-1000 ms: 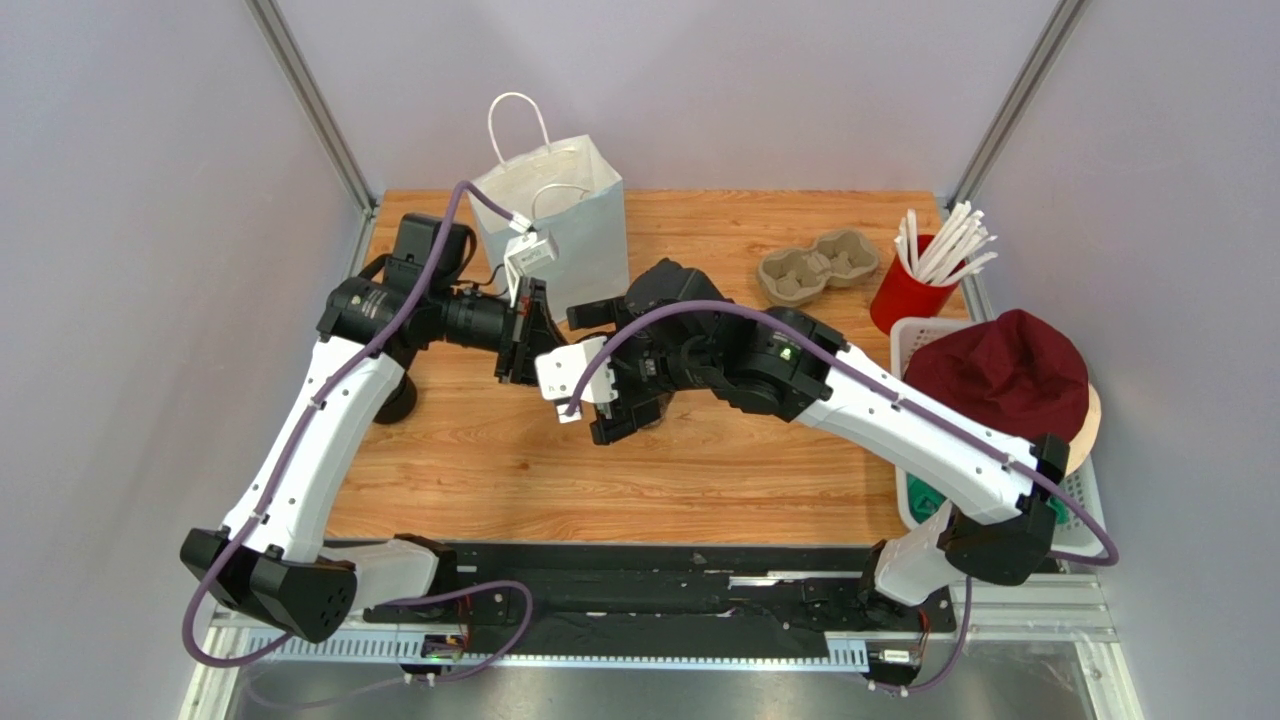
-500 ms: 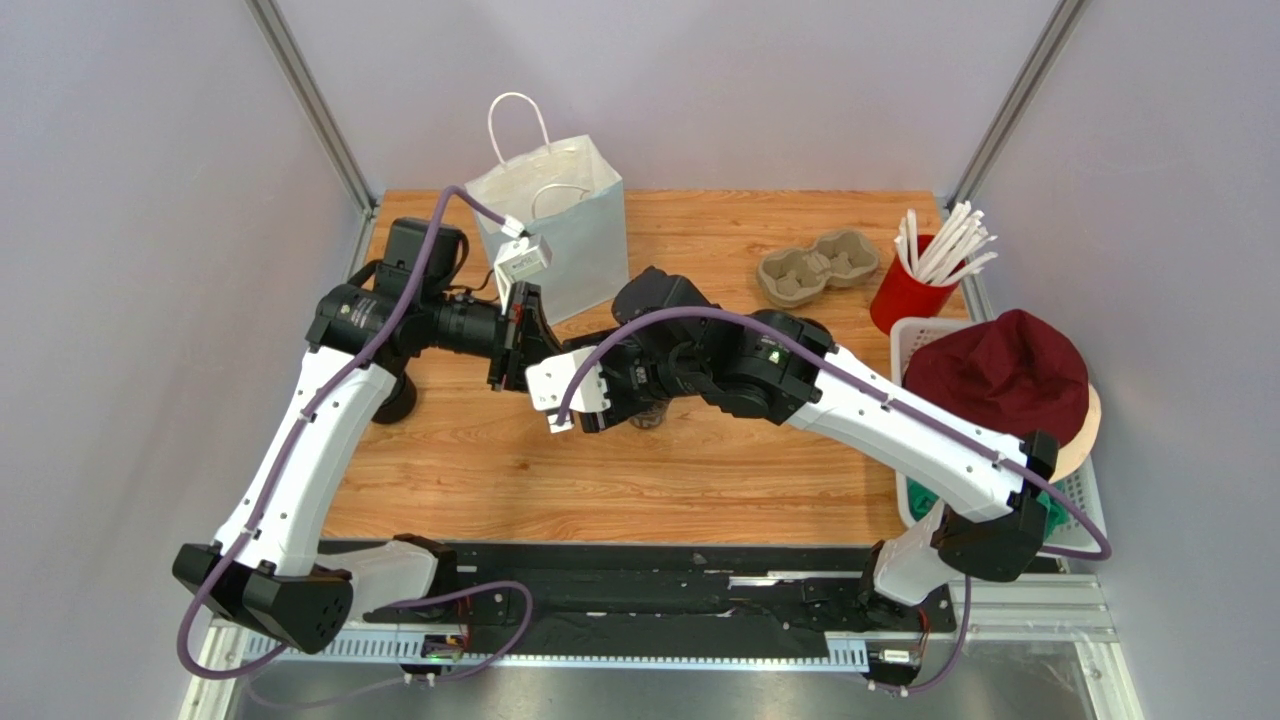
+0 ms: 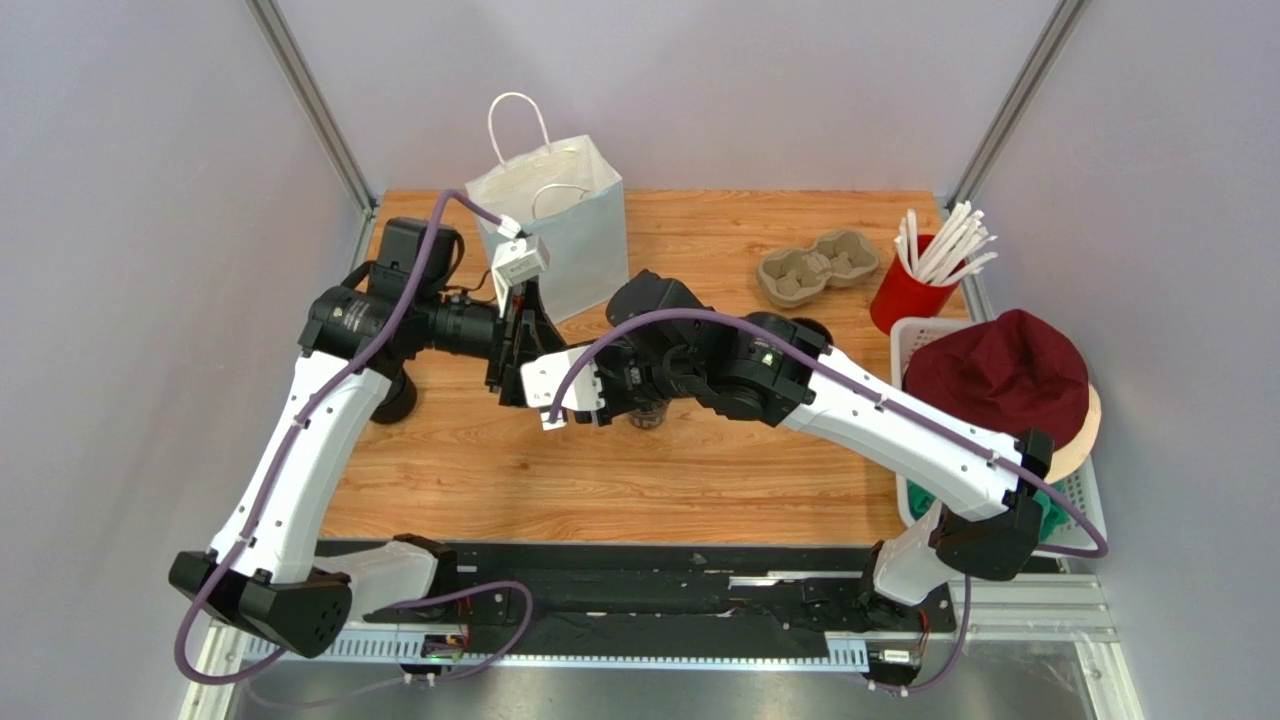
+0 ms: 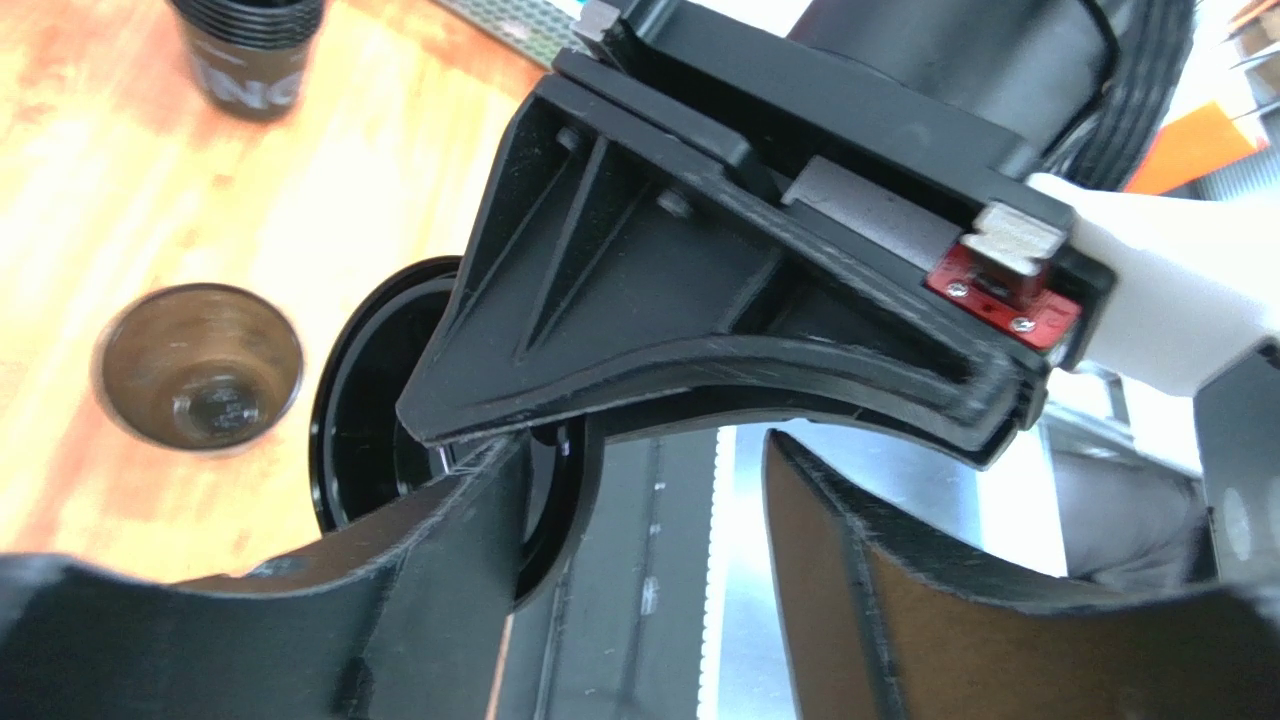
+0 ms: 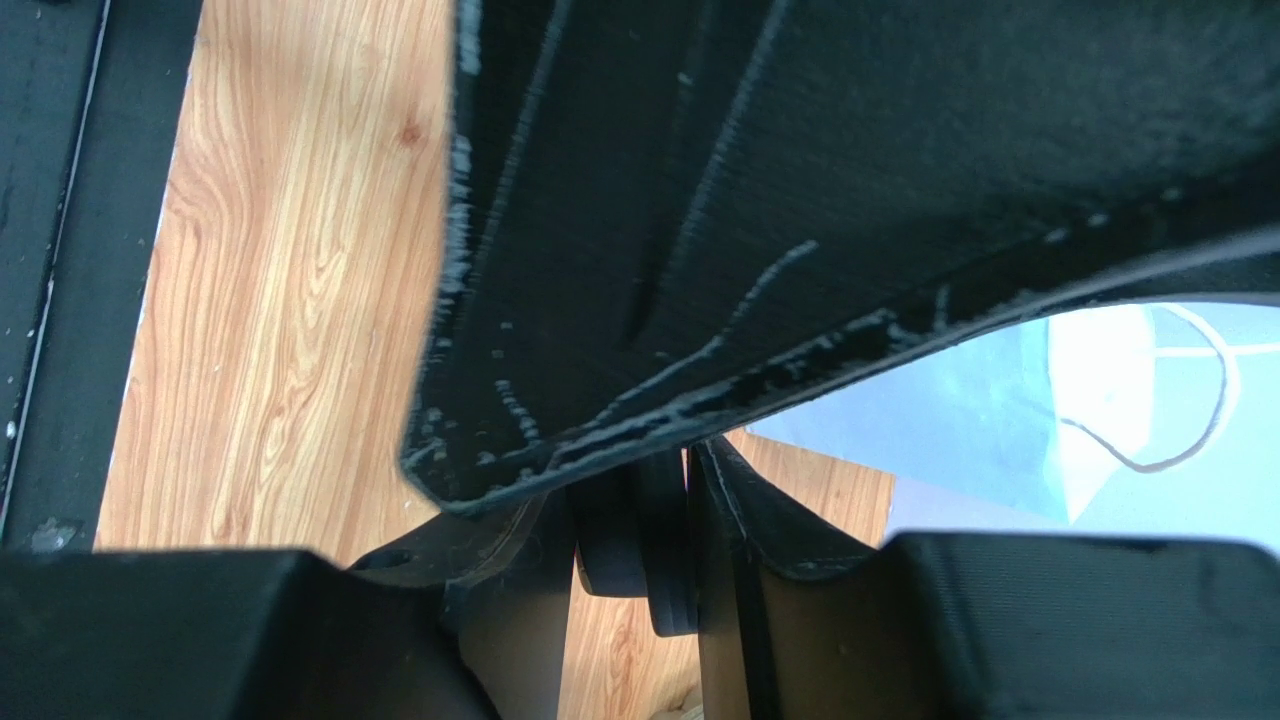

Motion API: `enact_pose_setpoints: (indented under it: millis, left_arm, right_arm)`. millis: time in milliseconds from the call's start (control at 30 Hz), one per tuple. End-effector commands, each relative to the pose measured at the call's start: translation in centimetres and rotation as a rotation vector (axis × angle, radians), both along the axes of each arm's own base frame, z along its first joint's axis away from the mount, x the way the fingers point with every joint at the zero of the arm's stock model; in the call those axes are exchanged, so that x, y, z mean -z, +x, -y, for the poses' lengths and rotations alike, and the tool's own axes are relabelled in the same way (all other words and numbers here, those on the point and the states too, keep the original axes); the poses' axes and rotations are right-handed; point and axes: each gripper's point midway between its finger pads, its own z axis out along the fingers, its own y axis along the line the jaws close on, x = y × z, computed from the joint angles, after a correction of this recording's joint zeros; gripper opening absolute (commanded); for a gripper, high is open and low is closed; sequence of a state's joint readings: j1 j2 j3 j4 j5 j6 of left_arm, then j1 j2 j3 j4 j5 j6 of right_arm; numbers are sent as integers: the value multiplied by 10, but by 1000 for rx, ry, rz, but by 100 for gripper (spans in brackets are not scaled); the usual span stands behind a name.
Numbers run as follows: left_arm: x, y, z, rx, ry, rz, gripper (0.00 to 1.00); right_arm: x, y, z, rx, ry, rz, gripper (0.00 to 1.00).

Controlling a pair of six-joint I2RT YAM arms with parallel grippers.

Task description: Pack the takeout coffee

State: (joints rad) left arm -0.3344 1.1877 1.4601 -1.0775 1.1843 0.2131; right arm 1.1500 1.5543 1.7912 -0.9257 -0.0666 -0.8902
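Your left gripper (image 3: 534,357) has just spread its jaws and let go of the black lid (image 4: 368,450) — the right gripper (image 5: 639,548) has pinched onto its rim. The takeout coffee (image 4: 196,368) stands uncovered on the table (image 4: 361,180) beside them — capping looks next.

The only writing that can be made out is in the left wrist view, at the upper left of the frame. There, pale block letters run across the side of a stack of black cups (image 4: 248,68) standing on the counter (image 4: 90,195). They read roughly "ING", with the start of the word out of sight.
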Motion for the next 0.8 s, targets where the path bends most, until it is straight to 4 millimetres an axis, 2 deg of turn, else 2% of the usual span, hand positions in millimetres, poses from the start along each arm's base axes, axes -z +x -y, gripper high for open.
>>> enact_pose_setpoints:
  millis: [0,33,167,233,300,400,433,467,500,533,600,633,733,767]
  left_arm:
    - [-26,1,-7,-33,16,190,72]
    - [-37,3,-9,-46,15,237,74]
    - [-58,17,-15,-138,33,373,80]
    - [-62,29,-21,-209,64,439,88]
    - [-68,42,-30,-285,85,517,91]
    - [-59,54,-37,-336,96,534,92]
    - [-48,57,-38,-337,105,505,93]
    - [-45,60,-38,-340,104,506,92]
    - [-40,63,-40,-346,107,498,92]
    - [-25,66,-40,-346,117,464,92]
    - [-16,72,-38,-342,114,452,92]
    - [-4,74,-38,-339,121,421,92]
    - [13,77,-33,-303,105,375,92]
    - [13,78,-32,-293,90,385,93]
  right_arm:
    - [-21,5,-5,39,94,35,34]
    - [-22,4,-3,37,97,35,34]
    - [-18,-1,0,38,102,13,35]
    - [-17,-4,2,35,106,-2,36]
    - [-20,-6,7,42,122,-14,36]
    - [-32,-2,15,72,180,-48,36]
    - [-36,-1,18,80,200,-62,34]
    - [-41,1,20,87,222,-75,33]
    - [-48,4,27,90,252,-91,29]
    - [-50,4,29,99,271,-120,26]
    - [-60,7,38,103,309,-146,19]
    - [-61,8,40,110,321,-157,19]
    - [-71,9,50,118,363,-181,19]
    - [-73,9,53,127,384,-203,19]
